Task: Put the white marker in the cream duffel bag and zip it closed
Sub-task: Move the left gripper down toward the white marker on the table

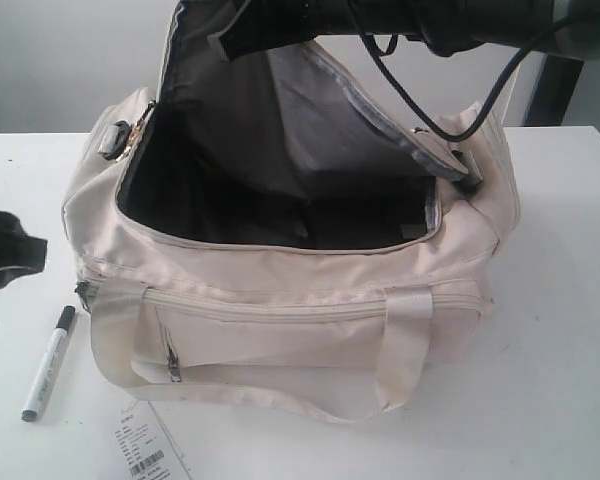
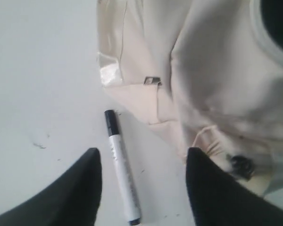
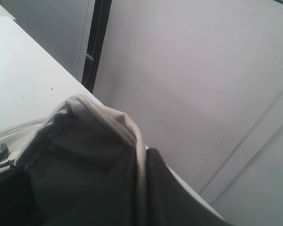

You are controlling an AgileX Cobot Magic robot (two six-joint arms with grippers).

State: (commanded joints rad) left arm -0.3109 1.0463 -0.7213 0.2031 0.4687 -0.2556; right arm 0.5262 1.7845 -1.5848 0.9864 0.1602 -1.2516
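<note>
Your L gripper (image 2: pixel 142 155) hangs w/ jaws wide above the white marker (image 1: pixel 48 362), lying on table (image 1: pixel 560 350) lower left, beside the cream duffel bag (image 1: pixel 310 320). R gripper (image 1: pixel 250 30), top centre, pinches bag's flap (image 1: pixel 320 110) up; bag unzipped.

A white paper tag (image 1: pixel 143 446) lying just in front of the cream fabric duffel bag (image 1: pixel 280 345) carries a black barcode (image 1: pixel 148 463) and several lines of print too small to read. The slim white marker (image 1: pixel 48 365) left of the bag shows faint, illegible barrel print.
</note>
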